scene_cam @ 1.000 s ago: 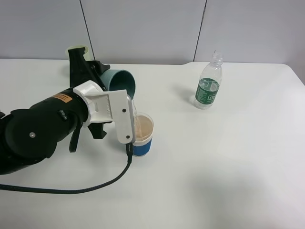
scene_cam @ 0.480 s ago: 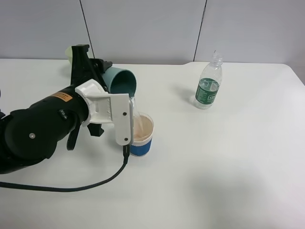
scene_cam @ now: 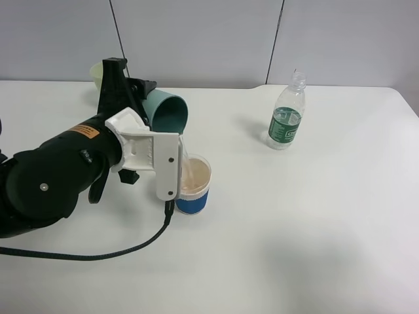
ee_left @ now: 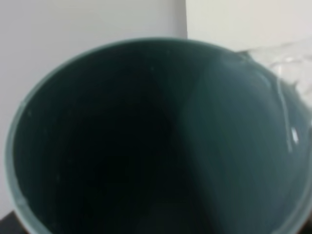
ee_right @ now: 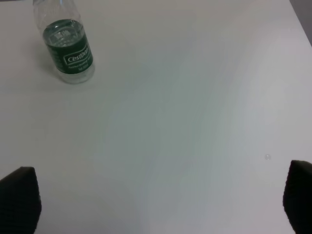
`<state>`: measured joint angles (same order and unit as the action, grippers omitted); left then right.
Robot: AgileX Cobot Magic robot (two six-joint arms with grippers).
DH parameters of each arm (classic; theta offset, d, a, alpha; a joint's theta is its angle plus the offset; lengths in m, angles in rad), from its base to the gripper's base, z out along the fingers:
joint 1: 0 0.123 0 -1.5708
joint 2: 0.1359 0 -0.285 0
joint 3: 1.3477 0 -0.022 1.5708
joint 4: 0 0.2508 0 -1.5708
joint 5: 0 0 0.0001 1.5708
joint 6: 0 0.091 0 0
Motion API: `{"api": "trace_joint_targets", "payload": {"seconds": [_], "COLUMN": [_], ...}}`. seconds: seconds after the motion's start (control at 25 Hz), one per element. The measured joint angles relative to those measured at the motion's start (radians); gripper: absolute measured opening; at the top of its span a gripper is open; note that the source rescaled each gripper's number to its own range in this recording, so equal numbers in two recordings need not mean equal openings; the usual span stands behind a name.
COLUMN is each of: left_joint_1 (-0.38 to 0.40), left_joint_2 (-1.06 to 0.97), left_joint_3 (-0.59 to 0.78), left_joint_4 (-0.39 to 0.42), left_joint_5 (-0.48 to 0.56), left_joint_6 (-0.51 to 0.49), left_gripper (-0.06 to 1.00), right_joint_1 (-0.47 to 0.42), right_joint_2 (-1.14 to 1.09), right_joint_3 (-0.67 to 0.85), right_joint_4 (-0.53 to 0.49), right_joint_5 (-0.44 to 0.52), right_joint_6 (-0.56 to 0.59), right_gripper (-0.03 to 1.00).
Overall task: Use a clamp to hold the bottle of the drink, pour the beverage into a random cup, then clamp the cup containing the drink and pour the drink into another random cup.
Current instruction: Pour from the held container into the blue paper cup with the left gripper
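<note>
Clearly our left gripper [scene_cam: 145, 98] is clamped on the light teal tumbler [scene_cam: 167, 112], fingers pressed tight against its wall, and we hold it tipped on its side with the mouth facing down toward the blue-banded cup [scene_cam: 192, 185]. From the left wrist view we look straight into the tumbler's dark teal inside [ee_left: 146, 141], with a glint of clear liquid at the pouring lip. A thin stream of the beverage [scene_cam: 185, 156] runs from the tumbler's rim into the blue-banded cup, which stands on the white table [scene_cam: 314, 229] just below and beside our wrist camera housing. Our right gripper [ee_right: 156, 200] hangs with its fingers spread wide and empty; only the two dark fingertips show at the edges of its wrist view. The bottle [scene_cam: 287, 120] stands upright, well apart on the right side of the table, uncapped. The pale yellow-green tumbler [scene_cam: 100, 70] sits behind our left arm, untouched. We judge this to be the second pour, nearly finished. Next we should hold the tilt until the stream ends, then right the tumbler and set it down clear of the cup.
</note>
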<state>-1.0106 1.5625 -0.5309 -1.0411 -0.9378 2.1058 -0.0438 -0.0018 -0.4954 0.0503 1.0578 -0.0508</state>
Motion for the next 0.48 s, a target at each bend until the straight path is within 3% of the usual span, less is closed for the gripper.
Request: {"api": "trace_joint_targets", "payload": {"seconds": [0.48], "left_joint_1": [0.0], "left_joint_2": [0.0], "left_joint_3": [0.0], "left_joint_4": [0.06], "left_joint_5": [-0.021], "left_joint_6": [0.13], "left_gripper": [0.02], "right_joint_1": [0.0], "right_joint_2": [0.0], "right_joint_3": [0.0], "right_joint_4": [0.0], "right_joint_5": [0.0], "right_joint_6": [0.0], "right_gripper": [1.0]}}
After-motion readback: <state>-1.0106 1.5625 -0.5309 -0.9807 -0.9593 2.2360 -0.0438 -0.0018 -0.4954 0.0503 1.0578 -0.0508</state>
